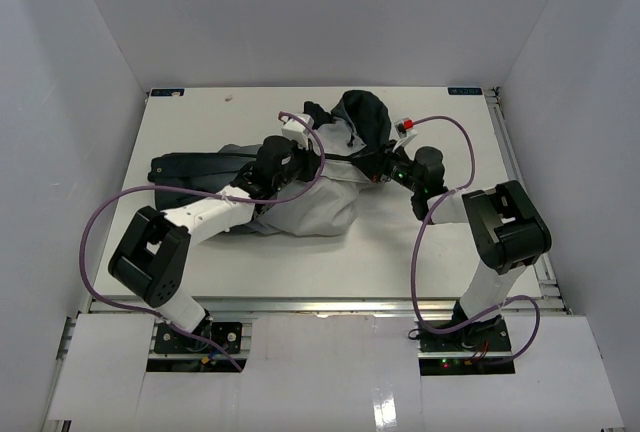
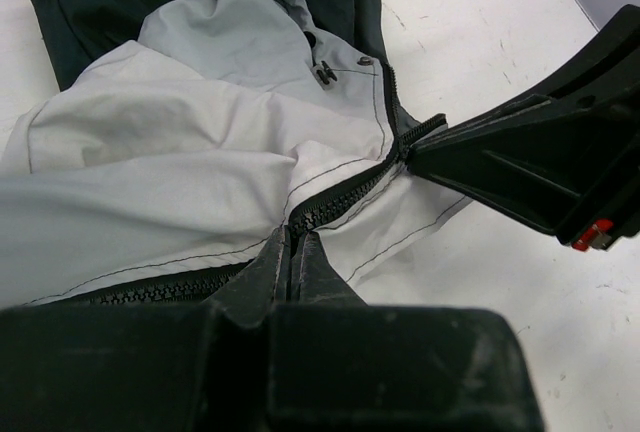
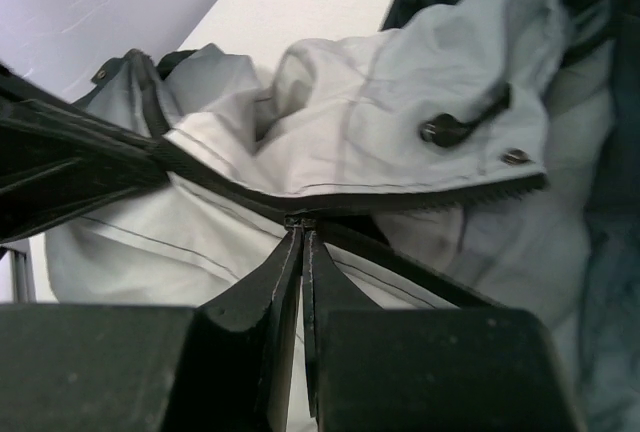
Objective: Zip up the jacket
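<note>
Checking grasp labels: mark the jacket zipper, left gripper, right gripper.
jacket zipper [image 2: 345, 190]: left wrist view, on the black teeth.
left gripper [image 2: 290, 242]: left wrist view, between its fingertips.
right gripper [image 3: 303, 230]: right wrist view, between its fingertips.

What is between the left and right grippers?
A short stretch of black zipper on the jacket, grey fabric either side. The left gripper and right gripper each pinch one end; the left wrist view shows it.

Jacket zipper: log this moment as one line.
jacket: on table | left fingers: shut on zipper | right fingers: shut on zipper farther along | zipper: open past right fingers
</note>
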{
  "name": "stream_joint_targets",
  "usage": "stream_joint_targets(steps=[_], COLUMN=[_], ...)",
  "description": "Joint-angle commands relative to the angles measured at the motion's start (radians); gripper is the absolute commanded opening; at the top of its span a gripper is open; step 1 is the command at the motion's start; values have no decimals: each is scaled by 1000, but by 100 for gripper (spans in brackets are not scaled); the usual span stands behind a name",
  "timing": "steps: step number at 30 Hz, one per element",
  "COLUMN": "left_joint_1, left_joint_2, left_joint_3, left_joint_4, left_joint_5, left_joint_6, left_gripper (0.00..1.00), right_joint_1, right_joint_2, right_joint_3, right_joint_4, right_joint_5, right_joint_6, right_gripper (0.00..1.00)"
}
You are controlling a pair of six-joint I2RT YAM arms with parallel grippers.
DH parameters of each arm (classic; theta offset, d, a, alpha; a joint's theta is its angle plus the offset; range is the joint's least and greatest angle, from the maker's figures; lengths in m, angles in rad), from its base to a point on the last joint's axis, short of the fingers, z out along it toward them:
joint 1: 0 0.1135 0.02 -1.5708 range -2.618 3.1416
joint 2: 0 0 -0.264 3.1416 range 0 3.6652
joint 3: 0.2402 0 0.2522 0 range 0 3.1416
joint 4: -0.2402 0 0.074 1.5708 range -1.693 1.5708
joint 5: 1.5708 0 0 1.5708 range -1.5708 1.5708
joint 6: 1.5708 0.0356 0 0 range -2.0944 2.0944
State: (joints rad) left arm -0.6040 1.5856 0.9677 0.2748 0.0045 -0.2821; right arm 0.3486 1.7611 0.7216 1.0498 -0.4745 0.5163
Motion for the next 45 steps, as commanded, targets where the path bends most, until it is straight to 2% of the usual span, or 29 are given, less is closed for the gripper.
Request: stream_joint_targets(steps=[1, 9, 19, 25, 29, 35, 37, 38, 39, 40, 41, 43, 44, 45], left_joint_1=[3, 6, 20, 35, 48, 85, 85, 85, 85, 85, 85, 85, 85, 85], left_joint_2=[-111, -117, -129, -70, 19, 58, 57, 57, 46, 37, 29, 8, -8, -25], left_joint_3=[-9, -23, -9, 32, 116, 155, 158, 160, 160, 160, 160, 160, 159, 158], left_joint_4=[23, 13, -20, -9, -39, 16, 21, 18, 15, 10, 4, -20, -30, -45], left_joint_5=[-52, -75, -187, -192, -202, -144, -99, -81, -57, -41, -28, -20, -26, -34], left_joint_6=[-2, -4, -12, -14, 4, 19, 34, 37, 39, 41, 43, 42, 38, 32], left_gripper=[0, 0, 0, 0, 0, 0, 4, 11, 25, 36, 46, 64, 76, 90], right_joint_1=[-66, -130, -250, -255, -256, -258, -258, -260, -257, -257, -257, -254, -253, -253], right_joint_2=[-21, -36, 9, 17, 5, -66, -82, -88, -99, -120, -146, -201, -238, -276], right_joint_3=[-28, -22, 9, 32, 60, 97, 107, 107, 114, 115, 113, 96, 84, 72], right_joint_4=[-5, -95, -163, -169, -208, -313, -332, -344, -367, -387, -405, -445, -462, -485], right_joint_5=[75, 106, 143, 151, 172, 238, 228, 228, 230, 236, 245, 275, 295, 317], right_joint_6=[-10, -33, -36, -48, -73, -148, -154, -154, -158, -162, -166, -179, -186, -192], right_gripper=[8, 8, 8, 8, 8, 8, 8, 15, 32, 44, 53, 85, 94, 97])
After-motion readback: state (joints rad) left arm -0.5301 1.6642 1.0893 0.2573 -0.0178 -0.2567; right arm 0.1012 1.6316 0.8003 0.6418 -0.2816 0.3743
